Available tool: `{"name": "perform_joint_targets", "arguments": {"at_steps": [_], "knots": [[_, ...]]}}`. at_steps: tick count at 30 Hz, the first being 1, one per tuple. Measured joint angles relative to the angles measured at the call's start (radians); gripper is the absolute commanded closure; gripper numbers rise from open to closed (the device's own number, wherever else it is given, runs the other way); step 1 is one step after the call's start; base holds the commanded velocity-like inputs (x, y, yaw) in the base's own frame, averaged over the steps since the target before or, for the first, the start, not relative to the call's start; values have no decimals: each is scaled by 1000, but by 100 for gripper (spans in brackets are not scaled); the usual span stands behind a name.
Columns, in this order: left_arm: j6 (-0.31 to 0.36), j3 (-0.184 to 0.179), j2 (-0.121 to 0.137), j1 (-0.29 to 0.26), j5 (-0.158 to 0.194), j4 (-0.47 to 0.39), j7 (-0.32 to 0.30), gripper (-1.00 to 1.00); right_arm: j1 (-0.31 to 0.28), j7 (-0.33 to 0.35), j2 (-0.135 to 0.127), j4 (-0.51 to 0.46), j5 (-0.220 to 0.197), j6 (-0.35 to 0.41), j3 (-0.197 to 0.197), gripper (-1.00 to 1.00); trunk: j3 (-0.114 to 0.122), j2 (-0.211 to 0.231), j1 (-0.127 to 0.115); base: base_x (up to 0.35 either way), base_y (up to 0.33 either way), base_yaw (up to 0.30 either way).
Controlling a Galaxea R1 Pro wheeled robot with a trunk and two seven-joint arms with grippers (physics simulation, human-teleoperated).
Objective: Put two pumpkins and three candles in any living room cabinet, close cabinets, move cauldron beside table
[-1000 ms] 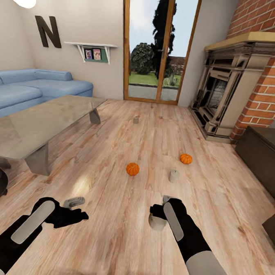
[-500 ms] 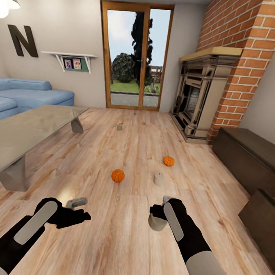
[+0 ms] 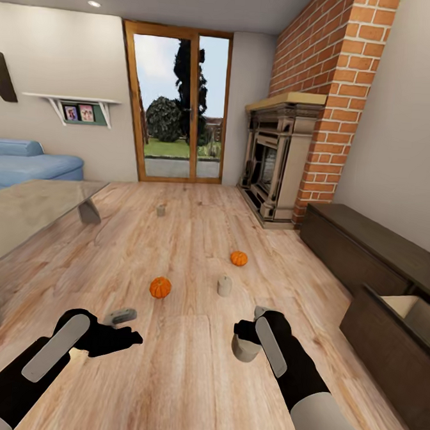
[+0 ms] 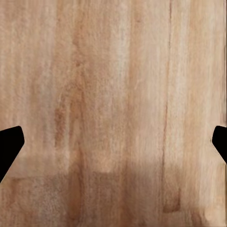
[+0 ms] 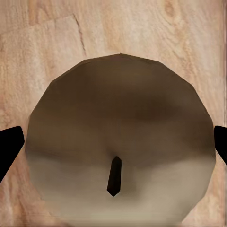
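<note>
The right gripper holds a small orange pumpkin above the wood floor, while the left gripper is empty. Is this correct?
Not quite. The right gripper holds a cream-beige candle, not a pumpkin; the right wrist view shows its round top and dark wick. Both pumpkins lie on the floor ahead. The left gripper is indeed empty.

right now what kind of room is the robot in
A living room, most likely: a blue sofa beside a low glossy table, an ornate fireplace under a brick chimney, and glazed wooden doors onto a garden.
</note>
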Motion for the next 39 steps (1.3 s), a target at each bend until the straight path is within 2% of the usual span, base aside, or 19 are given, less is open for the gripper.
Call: {"name": "perform_joint_targets", "arguments": {"at_steps": [14,21,28,37,39], "knots": [[-1,-2,-4,0,0,1,3,-100,0,3,0,6,-1,-3,-1,100,44,98,-54,0,0,-279],[0,-1,-7,0,0,0,2,-100,0,4,1,8,-2,-5,-2,100,44,98,-54,0,0,-280],[0,1,-6,0,-1,1,0,-100,0,4,1,8,-3,-7,-1,100,66,147,-80,0,0,-280],[0,7,-6,0,-1,1,0,-100,0,6,1,8,-2,-9,0,100,66,147,-80,0,0,-196],[0,8,-6,0,-1,1,0,-100,0,6,1,8,-2,-9,0,100,72,161,-88,0,0,-25]]}}
